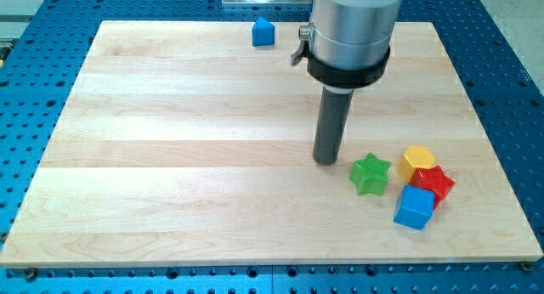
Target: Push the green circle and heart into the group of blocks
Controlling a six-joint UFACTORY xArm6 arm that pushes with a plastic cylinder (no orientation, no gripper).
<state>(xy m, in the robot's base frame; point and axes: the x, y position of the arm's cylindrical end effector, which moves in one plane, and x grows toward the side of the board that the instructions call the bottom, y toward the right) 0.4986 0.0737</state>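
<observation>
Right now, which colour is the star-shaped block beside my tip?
Green star, just right of my tip; camera view.

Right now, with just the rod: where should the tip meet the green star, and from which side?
Push, not grip. Meet the green star on its left-facing side, coming from the view's left; my tip stands just left of it, apart. The yellow block, red star and blue cube lie to its right. Its points would likely make it spin, so aim through its centre.

pale matt wood board [170,158], glossy plastic-looking green star [371,172], brushed metal arm housing [353,22]
</observation>
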